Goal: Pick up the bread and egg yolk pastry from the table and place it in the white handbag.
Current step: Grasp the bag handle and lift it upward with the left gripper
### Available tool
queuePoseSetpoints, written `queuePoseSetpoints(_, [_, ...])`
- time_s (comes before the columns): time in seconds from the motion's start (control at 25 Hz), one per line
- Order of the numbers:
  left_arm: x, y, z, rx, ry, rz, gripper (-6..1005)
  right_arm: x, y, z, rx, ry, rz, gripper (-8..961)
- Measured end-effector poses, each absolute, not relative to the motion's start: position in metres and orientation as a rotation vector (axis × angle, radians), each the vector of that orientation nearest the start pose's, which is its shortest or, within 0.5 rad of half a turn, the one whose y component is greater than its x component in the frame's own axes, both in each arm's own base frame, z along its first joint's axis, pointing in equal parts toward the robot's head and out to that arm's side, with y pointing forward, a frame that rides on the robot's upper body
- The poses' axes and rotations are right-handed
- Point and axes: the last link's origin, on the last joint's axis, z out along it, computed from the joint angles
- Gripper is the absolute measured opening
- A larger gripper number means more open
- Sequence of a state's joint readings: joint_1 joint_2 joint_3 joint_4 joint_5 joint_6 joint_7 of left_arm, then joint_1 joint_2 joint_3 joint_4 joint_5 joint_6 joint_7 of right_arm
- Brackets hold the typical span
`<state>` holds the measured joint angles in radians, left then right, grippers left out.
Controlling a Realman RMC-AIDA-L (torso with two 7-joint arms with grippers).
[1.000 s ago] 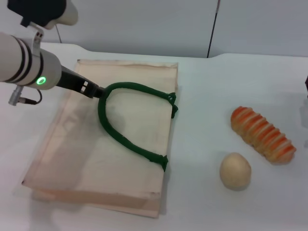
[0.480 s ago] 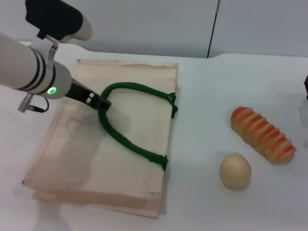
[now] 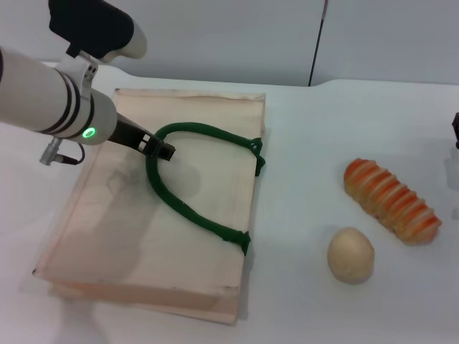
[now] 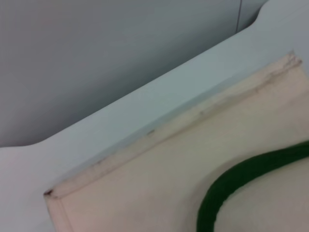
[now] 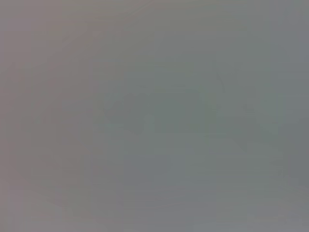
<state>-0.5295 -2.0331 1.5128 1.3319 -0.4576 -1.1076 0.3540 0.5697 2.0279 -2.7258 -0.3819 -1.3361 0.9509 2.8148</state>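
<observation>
The white handbag (image 3: 154, 222) lies flat on the tabletop (image 3: 323, 129), its green handle (image 3: 188, 208) looped across the top panel. The bread (image 3: 391, 200) and the egg yolk pastry (image 3: 351, 254) sit well apart from it, toward the robot's right, untouched. The left gripper (image 3: 163, 151) is at the handle's bend; whether its jaws are apart or clamped cannot be told. The step is likely opening the bag: hold the rope squarely and lift straight. The right gripper barely shows at the edge.
</observation>
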Motion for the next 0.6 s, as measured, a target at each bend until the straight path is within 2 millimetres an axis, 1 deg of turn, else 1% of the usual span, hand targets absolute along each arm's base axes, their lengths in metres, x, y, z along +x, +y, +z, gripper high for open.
queuePoseSetpoints(0.28, [-0.2042,0.3948,0.0004,-2.234,-0.940,0.237,670,0.3207,0.3700,-0.0250,-1.447,0.690,0.435,624])
queuePoseSetpoints(0.6, [-0.2043,0.3951,-0.0010,-2.234,-0.959,0.223,639,0.3203,0.3704,-0.0250,-1.448,0.690,0.436,624])
